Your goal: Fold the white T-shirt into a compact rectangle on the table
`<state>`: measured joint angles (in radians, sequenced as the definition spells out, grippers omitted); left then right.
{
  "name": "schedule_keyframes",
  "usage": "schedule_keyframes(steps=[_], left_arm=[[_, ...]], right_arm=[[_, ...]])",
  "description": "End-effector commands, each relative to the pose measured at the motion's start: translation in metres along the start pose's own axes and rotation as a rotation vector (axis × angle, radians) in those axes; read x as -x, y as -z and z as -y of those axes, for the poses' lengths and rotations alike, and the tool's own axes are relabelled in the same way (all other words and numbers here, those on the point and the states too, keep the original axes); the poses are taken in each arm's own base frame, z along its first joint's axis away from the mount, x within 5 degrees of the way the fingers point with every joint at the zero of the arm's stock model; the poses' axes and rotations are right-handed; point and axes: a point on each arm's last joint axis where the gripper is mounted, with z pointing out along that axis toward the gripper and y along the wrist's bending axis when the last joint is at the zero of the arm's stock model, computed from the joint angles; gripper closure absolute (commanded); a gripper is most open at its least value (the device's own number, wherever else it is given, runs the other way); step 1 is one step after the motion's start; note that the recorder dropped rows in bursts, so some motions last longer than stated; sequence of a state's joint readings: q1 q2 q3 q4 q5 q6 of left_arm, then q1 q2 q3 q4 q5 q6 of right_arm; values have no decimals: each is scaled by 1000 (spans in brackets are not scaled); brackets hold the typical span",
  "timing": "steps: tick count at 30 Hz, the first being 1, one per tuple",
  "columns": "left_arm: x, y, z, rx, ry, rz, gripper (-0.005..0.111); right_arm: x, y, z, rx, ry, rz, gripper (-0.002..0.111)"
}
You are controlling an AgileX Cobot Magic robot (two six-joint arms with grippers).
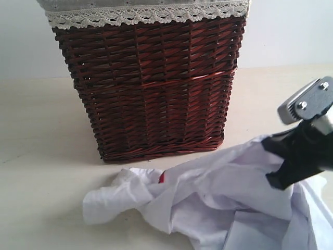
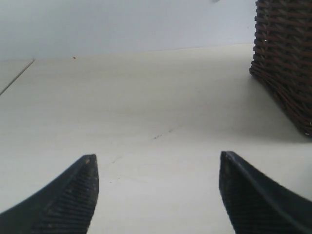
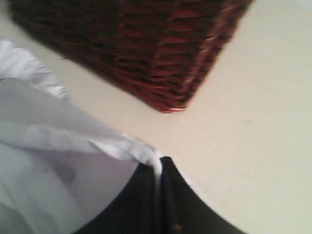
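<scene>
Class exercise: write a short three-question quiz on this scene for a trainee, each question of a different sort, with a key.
1. True or false: the right gripper is shut on a fold of the T-shirt.
2. Where is the T-shirt? A) inside the basket; B) crumpled on the table by the basket; C) folded flat into a rectangle.
3. Fill in: the left gripper is open and holds ____.
Key: 1 true; 2 B; 3 nothing.
</scene>
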<state>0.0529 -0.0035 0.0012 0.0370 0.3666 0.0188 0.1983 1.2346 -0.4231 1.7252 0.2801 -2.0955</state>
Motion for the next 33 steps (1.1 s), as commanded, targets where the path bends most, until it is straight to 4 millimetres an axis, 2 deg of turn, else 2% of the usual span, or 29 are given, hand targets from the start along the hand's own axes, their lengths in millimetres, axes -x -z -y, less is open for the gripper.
schedule_keyframes(steps=[1,8,11,14,16,18,19,24,33], left_arm=[[1,0,0,-5,-1,4,39],[1,0,0,-5,-1,4,39],[1,0,0,-5,-1,4,39],[1,0,0,-5,-1,4,39],[1,0,0,-5,-1,4,39],[1,0,0,-5,-1,4,39],[1,0,0,-5,-1,4,39],[1,0,0,-5,-1,4,39],[1,0,0,-5,-1,4,39]], right_arm=[[13,18,39,-189,-66,54,108],[25,50,87,-404,-115,121,108],[32,62,97,-421,-105,173,108],[42,63,78,-219,14,256,108],[49,64,52,40,86,325,108],[54,72,23,372,120,438,108],[55,73,16,443,126,461,108],[63,70,-16,600,122,465,108],[85,57,-49,584,88,534,108]])
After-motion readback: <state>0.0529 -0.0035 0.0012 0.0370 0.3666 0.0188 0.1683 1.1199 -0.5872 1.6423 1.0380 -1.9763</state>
